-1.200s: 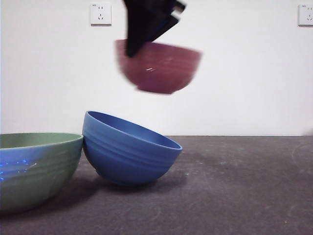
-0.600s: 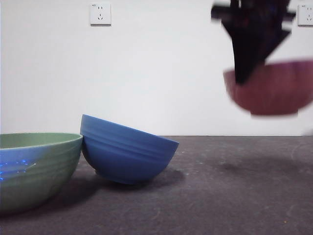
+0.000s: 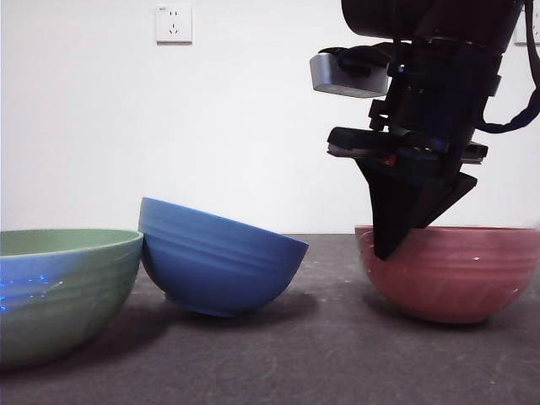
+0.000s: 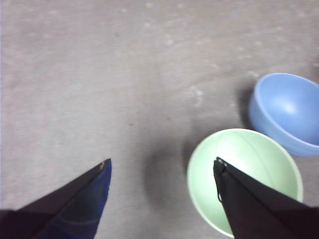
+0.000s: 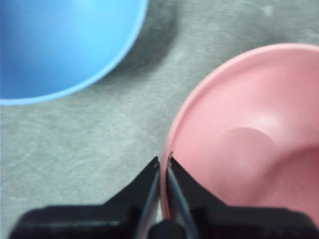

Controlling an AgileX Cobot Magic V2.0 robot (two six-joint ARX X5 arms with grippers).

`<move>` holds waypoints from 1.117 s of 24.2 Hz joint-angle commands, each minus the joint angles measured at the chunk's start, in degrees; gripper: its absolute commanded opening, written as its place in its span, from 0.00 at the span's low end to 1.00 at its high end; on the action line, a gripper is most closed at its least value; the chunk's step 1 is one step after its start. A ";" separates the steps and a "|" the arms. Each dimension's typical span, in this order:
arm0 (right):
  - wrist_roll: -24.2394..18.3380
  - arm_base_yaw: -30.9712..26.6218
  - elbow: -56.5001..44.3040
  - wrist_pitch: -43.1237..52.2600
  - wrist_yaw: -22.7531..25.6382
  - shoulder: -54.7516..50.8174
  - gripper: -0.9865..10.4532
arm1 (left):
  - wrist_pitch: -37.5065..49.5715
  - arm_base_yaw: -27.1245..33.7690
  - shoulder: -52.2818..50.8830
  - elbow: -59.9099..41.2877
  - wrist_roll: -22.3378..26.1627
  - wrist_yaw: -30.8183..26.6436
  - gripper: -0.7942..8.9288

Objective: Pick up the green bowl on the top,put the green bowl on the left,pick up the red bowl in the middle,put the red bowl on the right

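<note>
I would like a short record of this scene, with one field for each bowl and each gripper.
pale green ribbed bowl: upright on the table, touching the blue bowl
blue ribbed bowl: tilted, leaning on the green bowl
pinkish-red ribbed bowl: upright on the table, apart from the others
right gripper: shut on the red bowl's rim
left gripper: open, above the green bowl, holding nothing
</note>
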 commanded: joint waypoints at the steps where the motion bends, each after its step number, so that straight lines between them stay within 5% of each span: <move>1: 1.05 0.04 -0.35 1.25 -0.39 0.11 0.31 | 1.92 0.13 -0.02 -0.17 0.48 1.11 0.44; 8: -0.17 -2.75 -0.35 12.87 -0.39 -17.99 0.30 | 12.48 0.13 -0.02 -0.17 1.95 9.11 0.41; 10: -2.25 -5.49 -0.35 14.64 -0.42 -24.92 0.25 | 15.34 0.13 -0.02 -0.20 3.50 11.69 0.10; 11: -3.04 -6.99 -0.35 14.60 -0.39 -28.06 0.15 | 16.35 0.13 -0.02 -0.20 3.58 12.31 0.08; 12: -3.10 -8.66 -0.35 14.23 -0.39 -30.86 0.06 | 17.14 0.13 -0.02 -0.22 3.76 12.52 0.07; 17: -2.93 -16.52 -5.35 12.90 -0.09 -44.59 0.08 | 22.60 0.13 -3.39 -8.33 3.69 9.38 0.07; 27: 0.11 -18.01 -17.53 15.93 3.78 -59.32 0.08 | 33.68 0.13 -14.93 -26.51 3.08 9.79 0.07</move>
